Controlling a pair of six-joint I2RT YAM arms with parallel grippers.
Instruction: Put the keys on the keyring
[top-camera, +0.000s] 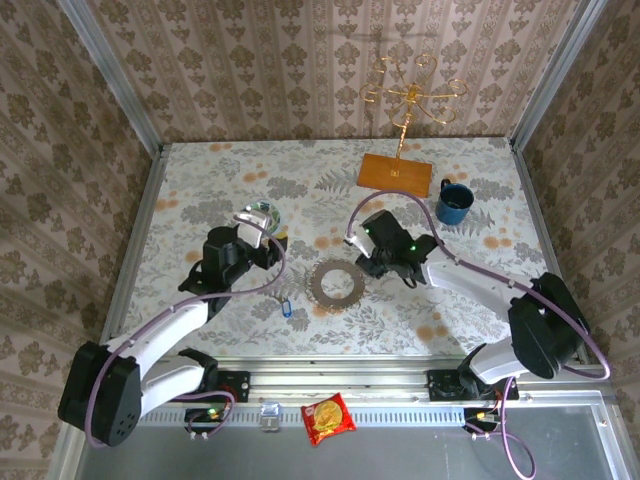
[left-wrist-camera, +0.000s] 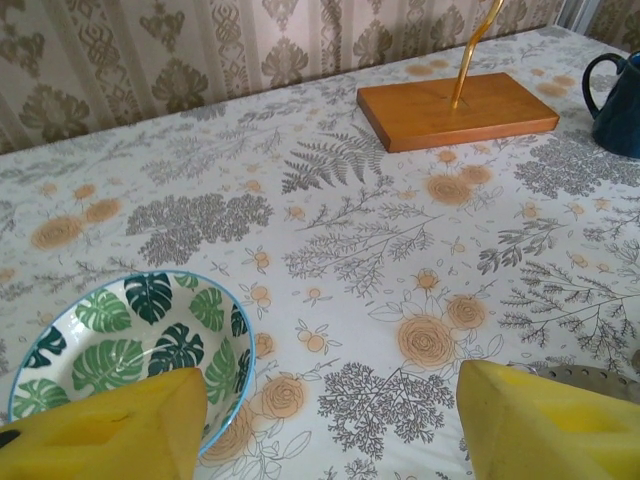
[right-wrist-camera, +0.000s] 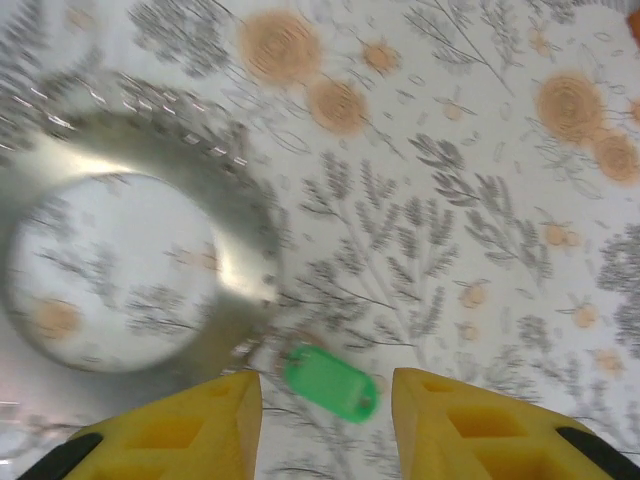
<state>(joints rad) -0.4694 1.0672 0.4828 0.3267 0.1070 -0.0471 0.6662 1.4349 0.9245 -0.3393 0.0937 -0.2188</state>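
green key (right-wrist-camera: 330, 382) loose beside keyring (right-wrist-camera: 240, 230); both grippers released

right wrist view: the green key lies just outside the keyring's rim, between the parted fingers of the right gripper (right-wrist-camera: 325, 405), gripped by neither. blur hides whether key and rim touch. top view adds the blue key (top-camera: 287, 305), near the keyring's left side, tiny. left gripper (left-wrist-camera: 330, 400) spread, empty; keyring cut off at its frame edge.

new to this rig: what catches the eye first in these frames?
The large flat grey metal ring with a toothed rim, lying flat in the middle of the top view. Next, the small green plastic-headed key lying beside that ring, between the spread yellow fingers of the right gripper. Toward the far side, a gold wire stand on a wooden base beside a dark blue mug.
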